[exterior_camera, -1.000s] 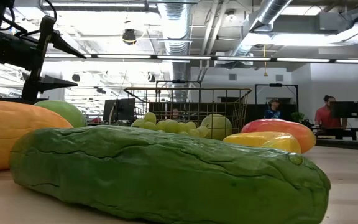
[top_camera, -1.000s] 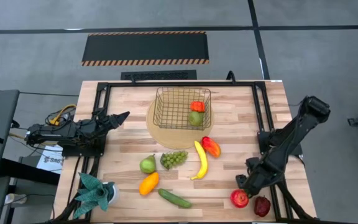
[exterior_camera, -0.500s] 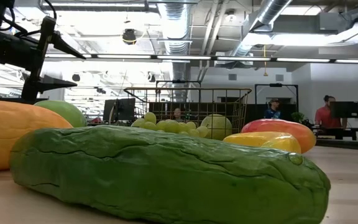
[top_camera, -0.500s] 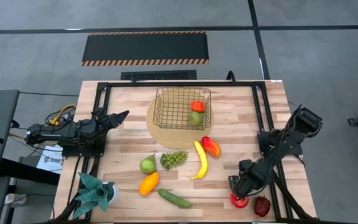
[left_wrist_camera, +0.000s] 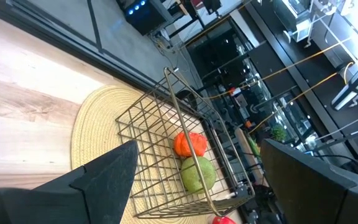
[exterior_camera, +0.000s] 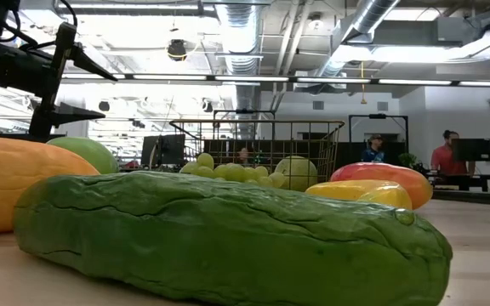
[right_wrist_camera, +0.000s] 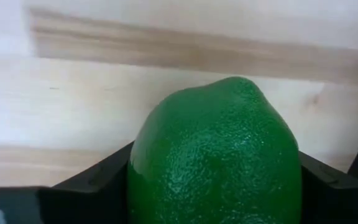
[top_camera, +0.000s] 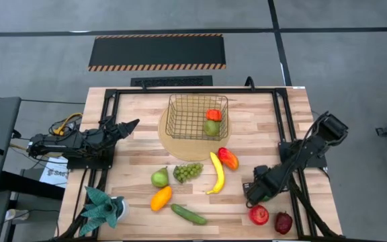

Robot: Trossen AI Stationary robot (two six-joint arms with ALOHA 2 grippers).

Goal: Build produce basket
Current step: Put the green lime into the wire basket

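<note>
The right pincer (top_camera: 255,190) sits low over the wooden desk (top_camera: 140,154) near its front right part, its dark fingers (right_wrist_camera: 92,183) pressed against both flanks of a glossy, pebbled green lime-like fruit (right_wrist_camera: 215,155), so it is gripping that piece. The fruit looks like a light, rigid plastic toy with a slick rounded skin that may squirt out; holding across its widest middle seems safest. The square dark wire-grid basket (top_camera: 180,101) stands well apart at the far centre on a round tan mat (top_camera: 170,144), holding two pieces. The left pincer (top_camera: 127,126) waits at the left edge, spread open.
</note>
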